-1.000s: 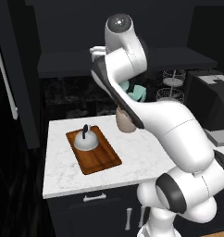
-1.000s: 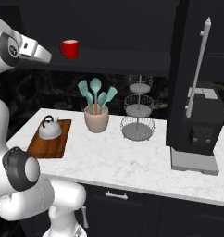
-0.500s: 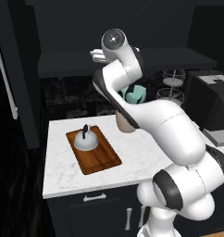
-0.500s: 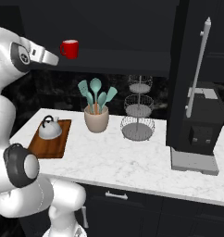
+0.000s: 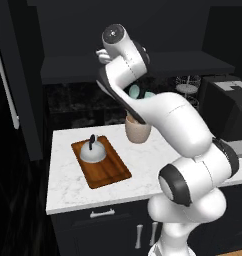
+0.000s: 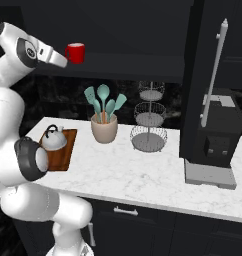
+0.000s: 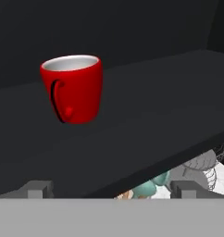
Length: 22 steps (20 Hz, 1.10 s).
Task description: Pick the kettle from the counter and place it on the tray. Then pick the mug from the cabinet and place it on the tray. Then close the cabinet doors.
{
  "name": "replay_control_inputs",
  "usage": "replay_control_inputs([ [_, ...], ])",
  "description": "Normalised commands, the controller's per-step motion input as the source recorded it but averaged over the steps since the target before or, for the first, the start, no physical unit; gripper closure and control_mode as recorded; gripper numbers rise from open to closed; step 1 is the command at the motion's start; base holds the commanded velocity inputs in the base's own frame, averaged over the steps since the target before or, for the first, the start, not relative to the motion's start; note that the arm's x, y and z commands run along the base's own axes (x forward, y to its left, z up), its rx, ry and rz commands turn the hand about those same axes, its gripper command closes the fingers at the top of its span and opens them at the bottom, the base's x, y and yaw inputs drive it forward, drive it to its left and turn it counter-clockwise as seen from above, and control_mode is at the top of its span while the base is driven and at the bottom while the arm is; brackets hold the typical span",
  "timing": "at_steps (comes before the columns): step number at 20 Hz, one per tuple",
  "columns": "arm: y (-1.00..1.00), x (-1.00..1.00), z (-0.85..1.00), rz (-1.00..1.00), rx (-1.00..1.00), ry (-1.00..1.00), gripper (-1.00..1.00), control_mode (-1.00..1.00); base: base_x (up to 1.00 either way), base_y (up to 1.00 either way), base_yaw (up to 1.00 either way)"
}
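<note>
light: dim, even | shadows: soft | glare: none | focus: sharp, dark cabinet (image 6: 118, 30) perhaps undetailed

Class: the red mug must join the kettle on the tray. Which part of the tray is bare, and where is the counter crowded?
The kettle fills the tray's far end; its near half is bare. Marble in front of the crock and wire stand is free. Those two crowd the back.
</note>
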Motion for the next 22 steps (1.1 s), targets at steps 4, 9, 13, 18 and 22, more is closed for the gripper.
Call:
replay_control_inputs([
  [4, 0.00, 0.32, 0.00, -0.11, 0.00, 0.04, -1.00, -1.00, 0.00, 0.00, 0.00],
  [9, 0.00, 0.25, 0.07, -0.11, 0.00, 0.01, -1.00, -1.00, 0.00, 0.00, 0.00],
  [13, 0.00, 0.24, 0.11, -0.09, 0.00, 0.00, -1.00, -1.00, 0.00, 0.00, 0.00],
  [18, 0.00, 0.16, 0.01, -0.05, 0.00, 0.00, -1.00, -1.00, 0.00, 0.00, 0.00],
  [22, 0.00, 0.14, -0.02, -0.01, 0.00, 0.00, -1.00, -1.00, 0.00, 0.00, 0.00],
])
